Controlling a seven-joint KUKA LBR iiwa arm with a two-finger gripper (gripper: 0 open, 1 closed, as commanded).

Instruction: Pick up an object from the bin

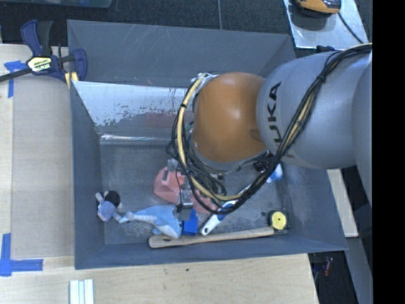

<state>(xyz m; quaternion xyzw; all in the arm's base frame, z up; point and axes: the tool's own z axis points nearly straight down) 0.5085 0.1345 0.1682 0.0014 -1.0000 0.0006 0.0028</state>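
My gripper (186,200) reaches down into the front middle of the bin, mostly hidden under the arm's orange cover and cables. It stands against the right side of a pink soft thing (165,182). Just below it lie a small blue block (189,225) and a pale blue cloth toy (158,218). A long white-and-blue brush-like tool lies slanted to the gripper's lower right. Whether anything is gripped is hidden.
A long wooden stick (215,236) lies along the bin's front wall. A yellow round tape measure (278,220) sits at the front right. A small doll with a dark head (108,202) lies at the front left. The arm covers the bin's right half.
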